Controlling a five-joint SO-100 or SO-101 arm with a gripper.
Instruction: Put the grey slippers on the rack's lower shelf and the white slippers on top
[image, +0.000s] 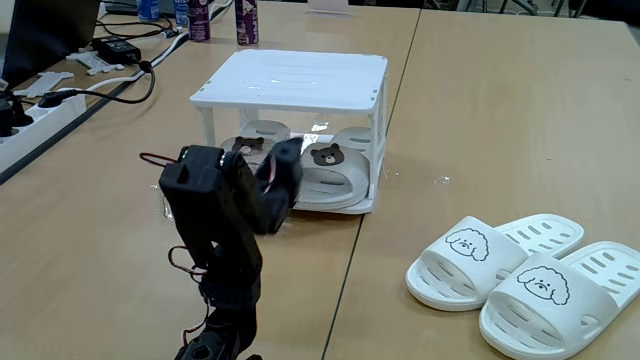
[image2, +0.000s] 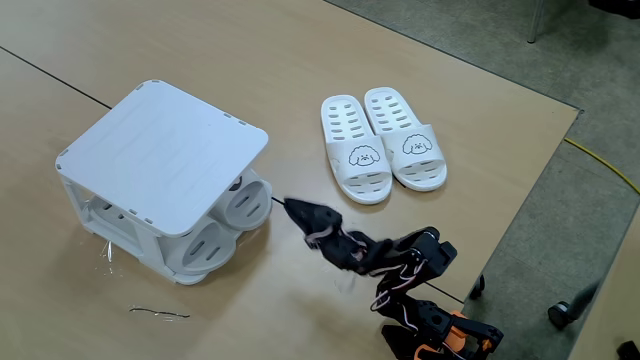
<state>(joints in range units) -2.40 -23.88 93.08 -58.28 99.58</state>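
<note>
The white rack (image: 295, 75) (image2: 160, 150) stands on the wooden table. Both grey slippers (image: 335, 170) (image2: 243, 200) lie side by side on its lower shelf (image: 350, 208), bear charms facing me in a fixed view and toes sticking out of the rack. The rack's top tier is bare. The white slippers (image: 480, 262) (image2: 355, 150) with puppy faces lie as a pair on the table, apart from the rack. My black gripper (image: 288, 160) (image2: 290, 206) hovers just in front of the grey slippers' toes, fingers together, holding nothing.
A power strip with cables (image: 40, 105) runs along the left edge in a fixed view, with bottles (image: 245, 20) behind the rack. A thin loose wire (image2: 160, 313) lies on the table near the rack. The table edge (image2: 520, 200) drops to the floor past the white slippers.
</note>
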